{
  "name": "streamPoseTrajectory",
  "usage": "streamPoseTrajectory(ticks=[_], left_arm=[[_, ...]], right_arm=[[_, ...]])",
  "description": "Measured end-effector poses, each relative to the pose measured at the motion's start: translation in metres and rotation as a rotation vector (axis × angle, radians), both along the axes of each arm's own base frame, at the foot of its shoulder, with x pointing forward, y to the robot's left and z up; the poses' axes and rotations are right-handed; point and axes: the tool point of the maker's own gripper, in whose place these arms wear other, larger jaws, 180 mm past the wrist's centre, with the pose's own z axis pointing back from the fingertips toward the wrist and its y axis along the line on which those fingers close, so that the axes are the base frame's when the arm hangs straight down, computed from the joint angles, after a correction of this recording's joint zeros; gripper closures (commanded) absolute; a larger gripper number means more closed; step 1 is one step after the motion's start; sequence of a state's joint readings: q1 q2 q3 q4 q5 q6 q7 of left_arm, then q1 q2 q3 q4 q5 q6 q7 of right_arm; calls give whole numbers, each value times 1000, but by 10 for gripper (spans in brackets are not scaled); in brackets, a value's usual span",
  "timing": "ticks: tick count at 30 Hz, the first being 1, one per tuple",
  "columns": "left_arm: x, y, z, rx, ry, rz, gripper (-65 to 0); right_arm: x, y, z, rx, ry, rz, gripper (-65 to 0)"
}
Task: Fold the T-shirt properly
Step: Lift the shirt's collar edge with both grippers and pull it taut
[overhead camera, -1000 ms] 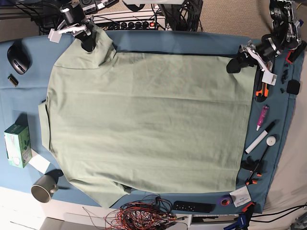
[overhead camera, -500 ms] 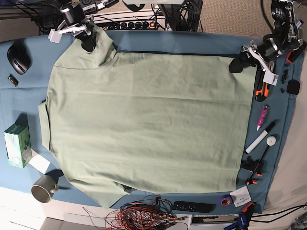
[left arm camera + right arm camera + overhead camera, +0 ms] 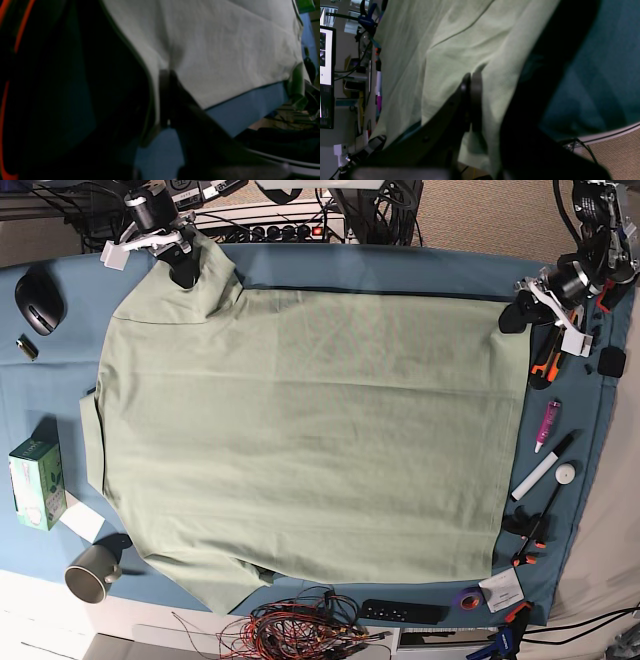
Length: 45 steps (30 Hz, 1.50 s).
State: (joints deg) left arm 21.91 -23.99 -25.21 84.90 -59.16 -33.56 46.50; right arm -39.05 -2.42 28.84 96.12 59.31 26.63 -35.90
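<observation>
The T-shirt (image 3: 300,440) lay spread flat over most of the blue table cloth (image 3: 60,380), still a single open layer with no fold made in it, so I judged the folding had barely begun and every fold was still to do. Up at about eleven o'clock the right gripper (image 3: 184,277) sat on the shirt's corner by the sleeve, and in the right wrist view its jaws were pressed together with the green cloth pinched between them (image 3: 471,100). Along the near left edge stood a green box (image 3: 36,483) and a grey mug (image 3: 92,572), with a tangle of red wires (image 3: 300,630) at six o'clock. Over at two o'clock the left gripper (image 3: 515,317) rested at the hem corner; the left wrist view showed its jaws closed on the shirt's edge (image 3: 165,100). Pens and markers (image 3: 545,450) lay just beyond the hem at three o'clock.
</observation>
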Motion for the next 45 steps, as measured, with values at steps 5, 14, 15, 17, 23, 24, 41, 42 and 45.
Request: streamPoseTrajectory(ticks=[5,14,15,17,23,24,41,42,45], left_arm=[[0,1,1,8,6,7,0],[-15,-1,18,205,3,-110,0],[-15,0,24,220,-14,-110,0],[-12,7,38,246,-53,-97,0],[-24,37,54,299,-62,-31,0],[-27,40,55,294,-60,-18,0],[-85,33,38,237,95,-52,0],[-87,33,38,233,98,-51,0],[-98,33,35,232,130,-57,0]], right_arm=[[1,3,3,-30,-22,41,0],[2,-27,40,-301,7,147,0],[6,-33,50,-335,-16,149,0],[10,-42,66,-390,-41,161,0],[-14,-60,78,-453,12,160,0],[-18,-62,80,-445,16,154,0],[-69,-104,106,-469,96,80,0],[-69,-104,107,-468,97,81,0],[-74,-102,103,-458,125,92,0]])
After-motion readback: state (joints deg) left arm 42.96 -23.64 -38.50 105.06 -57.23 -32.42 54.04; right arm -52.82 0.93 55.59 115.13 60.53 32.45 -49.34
